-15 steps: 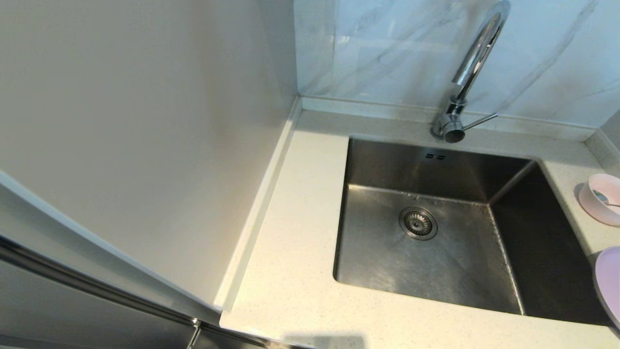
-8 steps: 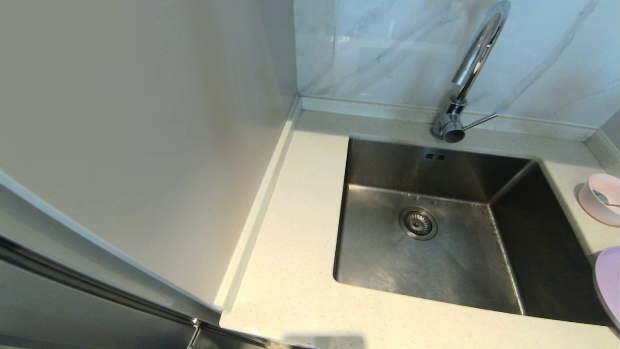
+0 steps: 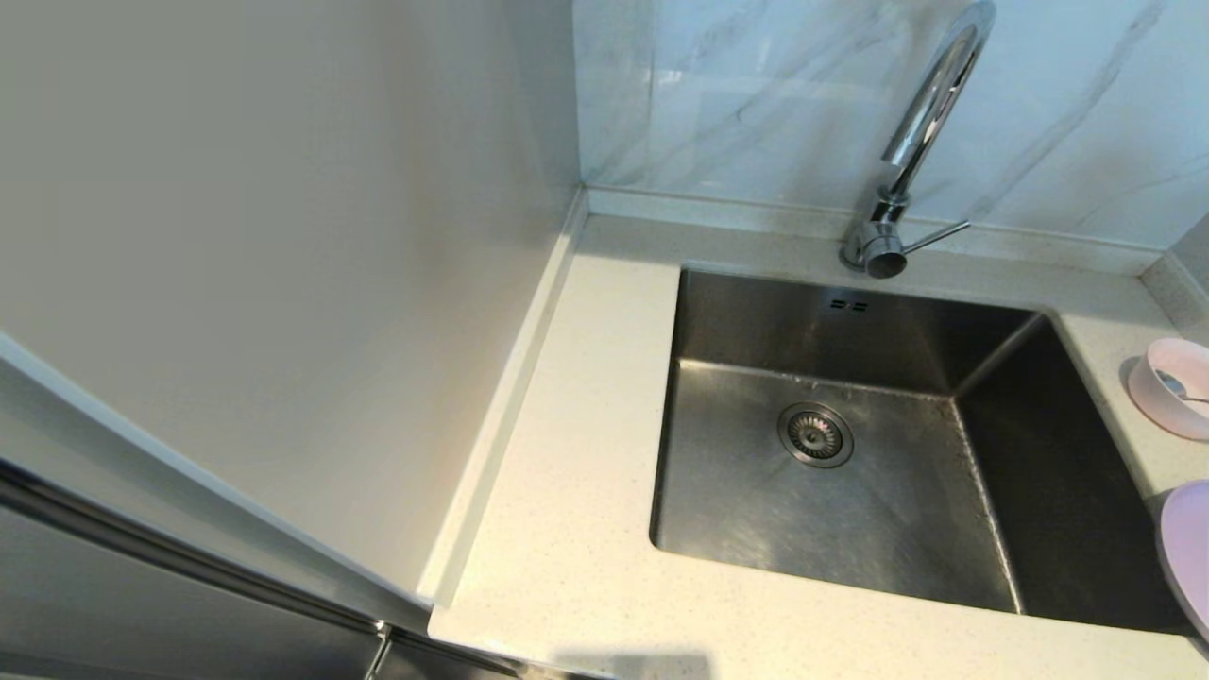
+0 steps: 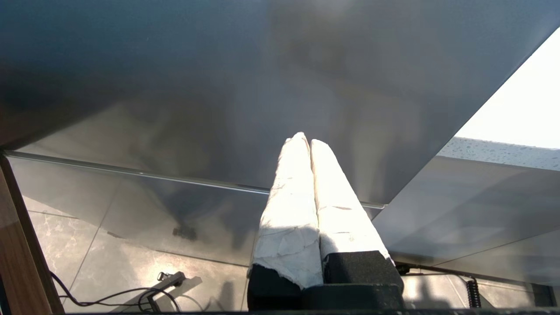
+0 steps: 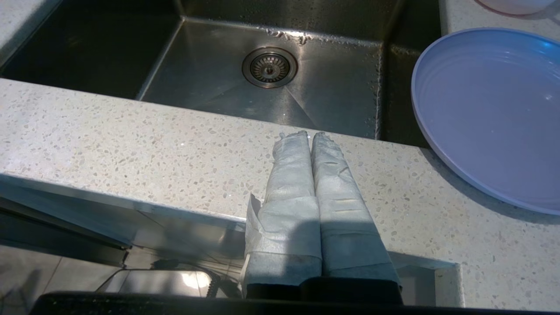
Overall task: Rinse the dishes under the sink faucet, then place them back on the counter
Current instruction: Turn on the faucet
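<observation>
The pale pink bowl [image 3: 1176,385] sits on the counter [image 3: 586,491] right of the sink [image 3: 878,510], and the lilac plate [image 3: 1188,548] lies nearer the front at the frame's right edge, its rim reaching over the basin. The chrome faucet [image 3: 921,132] stands behind the sink with its lever [image 3: 935,236] pointing right. Neither arm shows in the head view. My right gripper [image 5: 311,134] is shut and empty, held low before the counter's front edge, with the plate [image 5: 490,113] ahead to one side. My left gripper [image 4: 305,139] is shut and empty, facing a grey cabinet front left of the counter.
A tall off-white panel [image 3: 264,283] walls off the counter's left side. Marble-veined tiles [image 3: 756,94] rise behind the faucet. The drain strainer [image 3: 815,434] sits in the sink floor, with water drops along the basin's back wall. Cables [image 4: 109,297] lie on the floor.
</observation>
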You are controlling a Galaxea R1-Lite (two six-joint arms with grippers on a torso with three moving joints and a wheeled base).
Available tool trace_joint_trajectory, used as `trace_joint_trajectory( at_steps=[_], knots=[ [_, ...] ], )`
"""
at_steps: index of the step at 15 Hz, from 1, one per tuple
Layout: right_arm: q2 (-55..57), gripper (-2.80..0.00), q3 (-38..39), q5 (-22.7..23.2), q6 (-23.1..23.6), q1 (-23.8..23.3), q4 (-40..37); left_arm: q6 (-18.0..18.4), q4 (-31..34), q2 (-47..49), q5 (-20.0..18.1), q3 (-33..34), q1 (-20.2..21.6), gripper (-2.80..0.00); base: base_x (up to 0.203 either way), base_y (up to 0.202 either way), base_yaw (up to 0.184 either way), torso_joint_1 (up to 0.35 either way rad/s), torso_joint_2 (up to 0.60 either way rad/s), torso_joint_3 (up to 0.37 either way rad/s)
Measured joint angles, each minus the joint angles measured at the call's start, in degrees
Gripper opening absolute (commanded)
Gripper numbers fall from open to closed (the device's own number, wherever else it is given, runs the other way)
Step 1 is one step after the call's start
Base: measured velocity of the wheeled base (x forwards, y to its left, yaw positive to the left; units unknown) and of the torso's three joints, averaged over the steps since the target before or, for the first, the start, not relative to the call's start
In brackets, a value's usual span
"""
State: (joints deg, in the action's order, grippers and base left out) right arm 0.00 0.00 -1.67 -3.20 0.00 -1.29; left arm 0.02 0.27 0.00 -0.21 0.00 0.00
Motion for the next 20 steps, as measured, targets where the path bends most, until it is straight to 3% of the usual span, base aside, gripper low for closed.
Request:
trace_joint_trajectory(
  at_steps=[6, 10, 16, 20],
  knots=[
    [0.0, -2.8, -0.44, -0.39, -0.28, 0.0, -0.4, 0.0, 0.0, 0.0, 0.0, 0.0, 0.0, -2.8, 0.0, 0.0, 0.0, 0.0, 0.0, 0.0],
    [1.92, -2.8, -9.6, -0.02, -1.55, 0.0, -5.87, -0.02, 0.0, 0.0, 0.01, 0.0, -0.02, -2.8, 0.0, 0.0, 0.0, 0.0, 0.0, 0.0],
    [20.38, -2.8, -27.97, 0.11, -11.89, -0.05, -6.08, 0.0, -0.01, 0.0, 0.0, 0.0, -0.02, -2.8, 0.0, 0.0, 0.0, 0.0, 0.0, 0.0],
    [36.56, -2.8, -36.76, -0.33, -14.6, -0.1, 1.83, -0.02, 0.0, 0.0, 0.02, 0.0, -0.02, -2.8, 0.0, 0.0, 0.0, 0.0, 0.0, 0.0]
  ],
)
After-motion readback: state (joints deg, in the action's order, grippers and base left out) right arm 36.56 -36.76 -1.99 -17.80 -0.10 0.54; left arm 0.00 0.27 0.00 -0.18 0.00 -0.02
